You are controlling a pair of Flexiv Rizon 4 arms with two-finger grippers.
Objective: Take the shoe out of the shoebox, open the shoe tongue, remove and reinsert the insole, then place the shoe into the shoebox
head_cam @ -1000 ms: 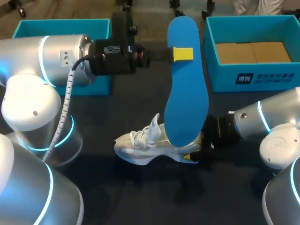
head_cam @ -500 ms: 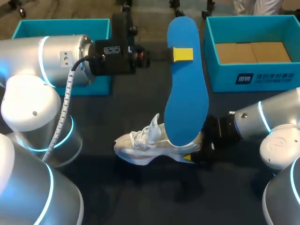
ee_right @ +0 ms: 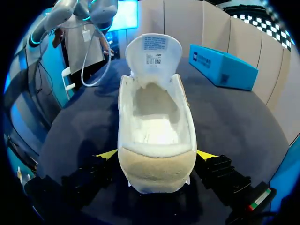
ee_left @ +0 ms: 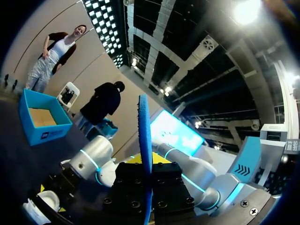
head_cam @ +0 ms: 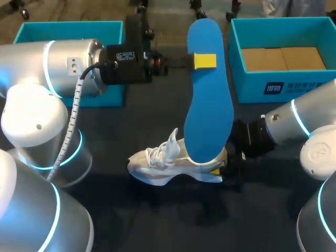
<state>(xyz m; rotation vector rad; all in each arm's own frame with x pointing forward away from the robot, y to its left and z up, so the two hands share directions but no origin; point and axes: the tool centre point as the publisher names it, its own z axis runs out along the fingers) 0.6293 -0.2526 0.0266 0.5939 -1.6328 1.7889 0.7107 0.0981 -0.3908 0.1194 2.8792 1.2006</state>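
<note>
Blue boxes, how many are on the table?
2. One open teal cardboard box sits far right; the other teal box far left, partly behind the left arm.

The right arm [head_cam: 296, 123] has swung upward and drawn back, so its forearm now sits higher and further behind its gripper. The right gripper [head_cam: 222, 164] has eased back slightly along the heel of the shoe [head_cam: 168, 163], and a little more white sole shows under its yellow fingertip.
</note>
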